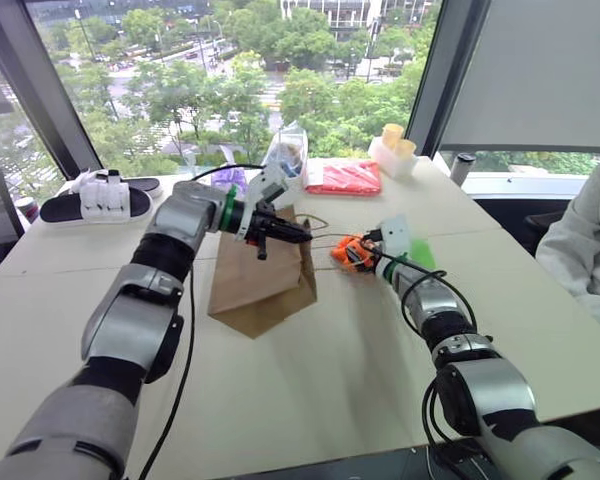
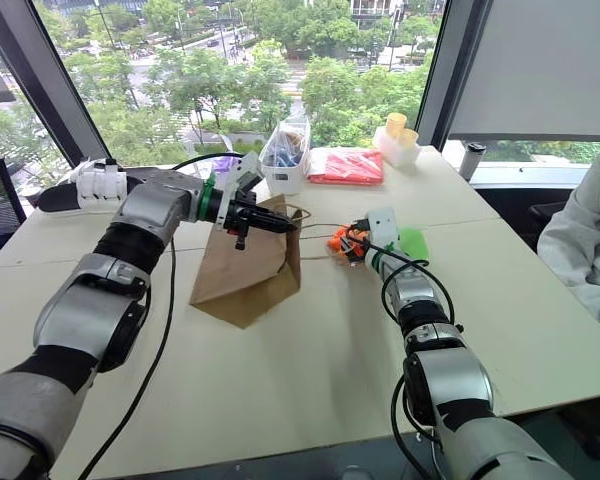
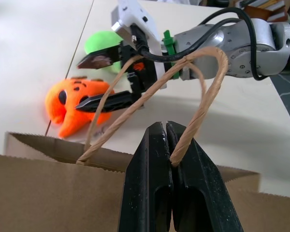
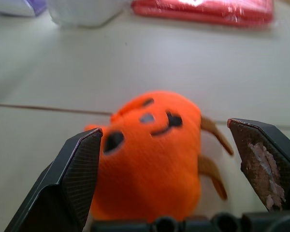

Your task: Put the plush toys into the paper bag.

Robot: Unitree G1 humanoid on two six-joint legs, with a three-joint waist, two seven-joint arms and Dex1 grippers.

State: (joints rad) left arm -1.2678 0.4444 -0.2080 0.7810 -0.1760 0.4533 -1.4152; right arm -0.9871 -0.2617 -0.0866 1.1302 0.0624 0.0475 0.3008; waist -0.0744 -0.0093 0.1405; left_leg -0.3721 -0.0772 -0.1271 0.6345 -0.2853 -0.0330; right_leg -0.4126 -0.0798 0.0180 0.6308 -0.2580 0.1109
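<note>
From the head views, the left gripper [image 1: 302,236] pinches a twine handle [image 3: 203,92] of the brown kraft paper bag [image 1: 260,285]; the right gripper [image 1: 352,254] reaches the round orange plush toy [image 1: 348,250], the nearer arm; at the right wrist, its jaws stand wide, the toy squarely between them on the bench [image 4: 48,87]; the rounded light green plush toy [image 3: 102,40] lies just beyond.

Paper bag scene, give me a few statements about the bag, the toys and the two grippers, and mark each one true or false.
1. The left gripper is shut on the paper bag's twine handle. True.
2. The right gripper has closed on the orange plush toy. False: its fingers stand open on either side of the toy.
3. The green plush toy is inside the bag. False: it lies on the table beyond the orange one.
4. A red packet lies near the window. True.
</note>
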